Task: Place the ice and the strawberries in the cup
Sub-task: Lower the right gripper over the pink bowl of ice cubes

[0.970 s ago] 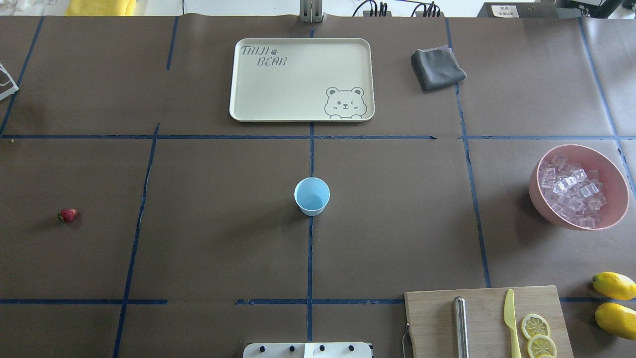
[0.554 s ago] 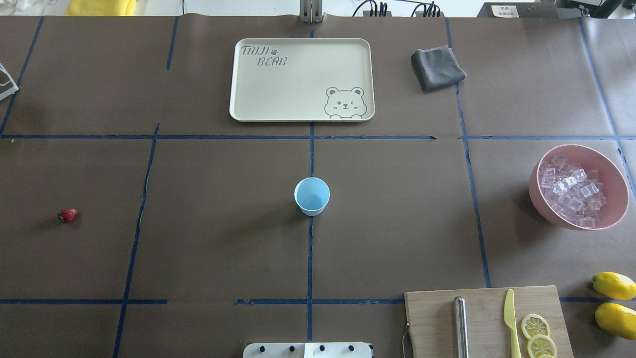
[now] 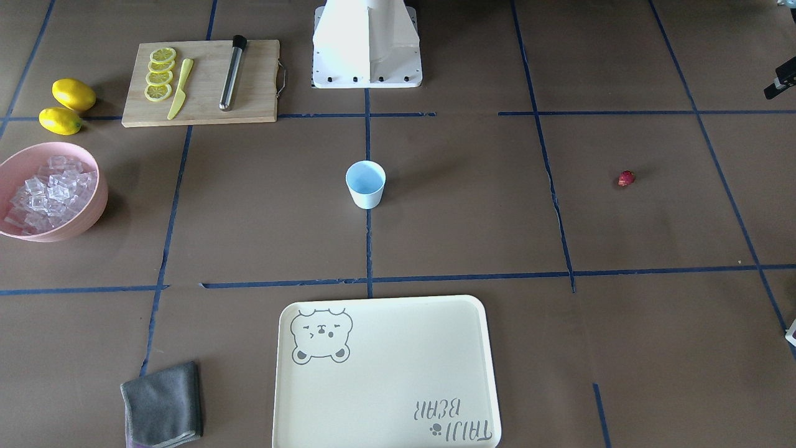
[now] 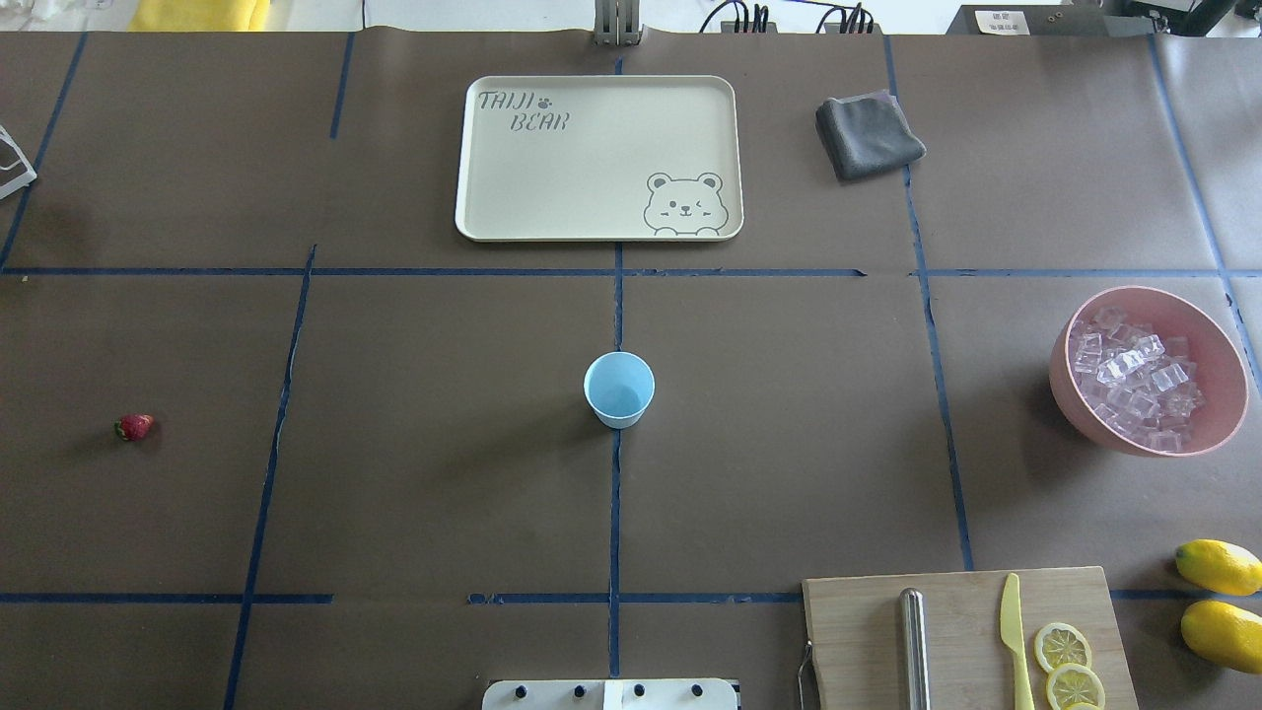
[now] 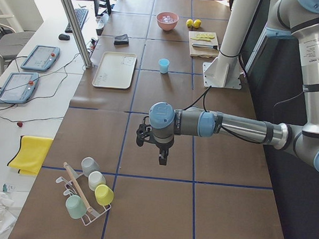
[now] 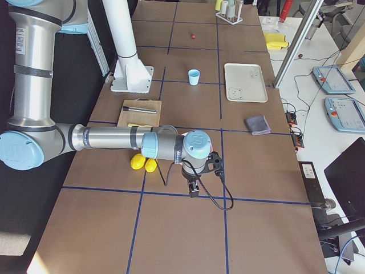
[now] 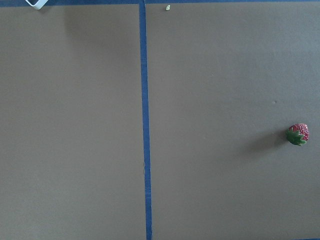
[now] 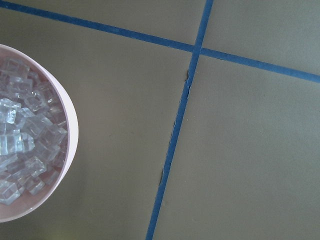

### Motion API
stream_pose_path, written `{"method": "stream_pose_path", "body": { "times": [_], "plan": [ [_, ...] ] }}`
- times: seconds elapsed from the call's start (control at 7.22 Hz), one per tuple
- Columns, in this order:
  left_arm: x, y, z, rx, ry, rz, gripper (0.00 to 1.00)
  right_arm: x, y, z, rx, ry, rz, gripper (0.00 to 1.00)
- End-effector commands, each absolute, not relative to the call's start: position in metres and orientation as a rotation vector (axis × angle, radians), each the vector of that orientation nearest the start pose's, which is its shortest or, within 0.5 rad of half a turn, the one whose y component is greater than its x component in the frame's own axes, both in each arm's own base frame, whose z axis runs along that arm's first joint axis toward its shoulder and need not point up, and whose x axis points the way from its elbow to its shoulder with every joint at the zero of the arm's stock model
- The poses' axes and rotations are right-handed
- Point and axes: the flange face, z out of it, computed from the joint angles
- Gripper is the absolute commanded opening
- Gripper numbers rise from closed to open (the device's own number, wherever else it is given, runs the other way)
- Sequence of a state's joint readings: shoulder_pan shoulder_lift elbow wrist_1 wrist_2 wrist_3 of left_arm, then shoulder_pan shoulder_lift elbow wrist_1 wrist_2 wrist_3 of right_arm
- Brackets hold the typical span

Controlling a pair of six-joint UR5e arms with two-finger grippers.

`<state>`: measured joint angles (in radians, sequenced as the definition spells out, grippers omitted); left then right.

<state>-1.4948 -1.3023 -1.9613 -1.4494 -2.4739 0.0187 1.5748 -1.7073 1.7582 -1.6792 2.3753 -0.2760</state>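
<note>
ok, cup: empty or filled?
Empty. The cup is bare light blue inside; the strawberry lies on the table, the ice sits in the pink bowl.

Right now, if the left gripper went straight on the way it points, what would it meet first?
Likely bare table, by the tape line: the left gripper points down. The strawberry lies off to one side.
</note>
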Motion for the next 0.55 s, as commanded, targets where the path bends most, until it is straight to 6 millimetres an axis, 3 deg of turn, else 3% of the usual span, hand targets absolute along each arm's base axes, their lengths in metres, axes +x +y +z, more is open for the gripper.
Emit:
{"method": "stream_pose_path", "body": {
  "times": [0.0,0.42],
  "plan": [
    [-0.020,-0.381,0.586,-0.022,0.915,0.110,1.00,0.061,-0.430,0.633,0.069,-0.826,-0.237,1.00],
    [-0.019,-0.381,0.586,-0.024,0.914,0.106,1.00,0.044,-0.433,0.620,0.082,-0.875,-0.272,1.00]
  ]
}}
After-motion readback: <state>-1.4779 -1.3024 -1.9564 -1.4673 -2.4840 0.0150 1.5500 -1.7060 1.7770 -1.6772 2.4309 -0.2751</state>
